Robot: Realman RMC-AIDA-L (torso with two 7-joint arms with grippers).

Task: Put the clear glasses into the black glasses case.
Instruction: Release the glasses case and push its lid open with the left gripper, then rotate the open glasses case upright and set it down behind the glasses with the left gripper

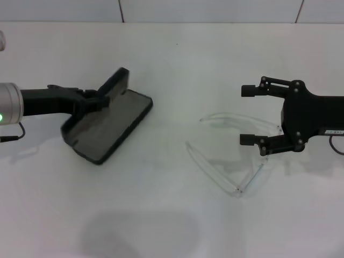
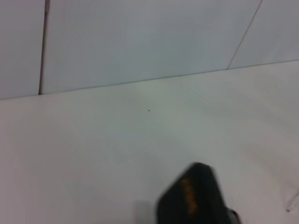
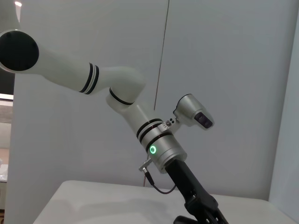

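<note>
Matte black hinged glasses case (image 1: 110, 123) lies open on the white bench (image 1: 177, 64), left claw (image 1: 102, 99) closing on its lid. Transparent wraparound plastic glasses (image 1: 231, 156) lie well apart, partly between the spread-wide right claw (image 1: 251, 115) fingers.

On a white table (image 1: 172, 226), the black glasses case (image 1: 107, 126) is lying open, its grey-lined tray flat on the surface and its lid (image 1: 114, 83) standing up along the far edge. The left gripper (image 1: 95, 100), reaching in from the left side, is closing its fingers around that raised lid. Well apart to the right, the clear glasses (image 1: 231, 156) are resting on the table with their thin arms unfolded. The right gripper (image 1: 248, 115), entering from the right, is hanging over them with its two fingers spread wide, the near finger (image 1: 252, 140) above the curved lens. White wall tiles (image 1: 209, 9) are lining the far edge.
</note>
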